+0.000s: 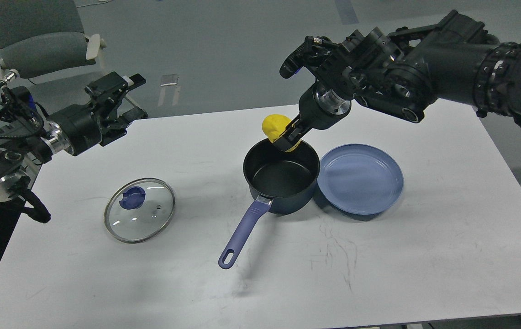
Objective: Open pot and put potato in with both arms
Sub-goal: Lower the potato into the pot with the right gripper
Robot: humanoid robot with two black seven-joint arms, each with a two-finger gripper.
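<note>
Right hand (287, 137) is clamped on the potato (274, 125), held just above the far rim of the open pot (281, 176). Potato looks smooth, light, maybe slippery; grip sits on its lower side. Its long axis is hard to tell. Pot handle points toward the near-left. Left hand (125, 103) hangs empty, fingers spread, above the surface's (424, 256) left edge, glass lid (139, 210) below it.

Your right gripper (287, 135) covers the potato's (273, 125) lower right side — its own fingertips merge into one dark mass there. The pot's (283, 176) far rim hides behind both. Both arms run off the frame's edges, and the grey chair (36, 41) is cut at top left — its base unseen.
</note>
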